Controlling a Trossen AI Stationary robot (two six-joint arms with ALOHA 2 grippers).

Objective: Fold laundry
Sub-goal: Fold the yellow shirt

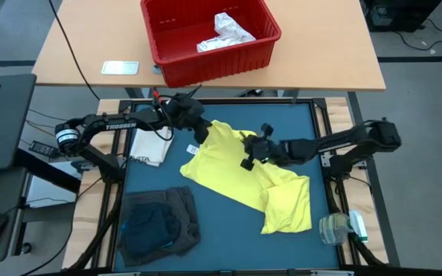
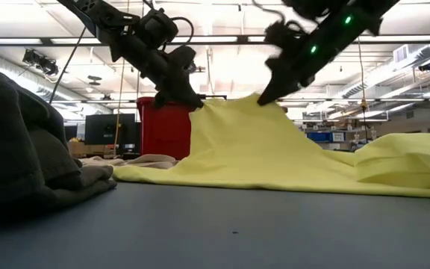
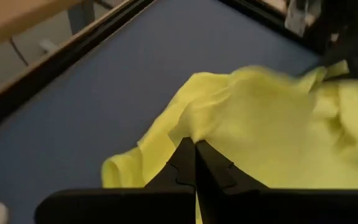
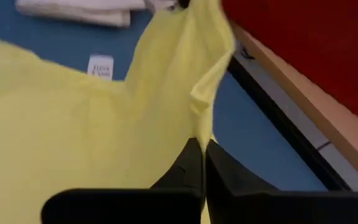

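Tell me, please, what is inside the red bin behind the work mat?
In the red bin, the high view shows only a crumpled white item near its front right corner; the rest of the floor looks bare. Anything under that item is covered.

In the low view, the dark grey garment (image 2: pixel 21 142) is cut off by the left edge, and the yellow garment (image 2: pixel 275 153) runs out at the right edge. It also hides most of the red bin (image 2: pixel 163 127) behind it. In the left wrist view, the far part of the yellow cloth is blurred. In the high view, the print on the cream tote bag (image 1: pixel 150 147) is too small to read, and the left arm covers its upper part. The clear plastic item (image 1: pixel 338 228) is too small to identify.
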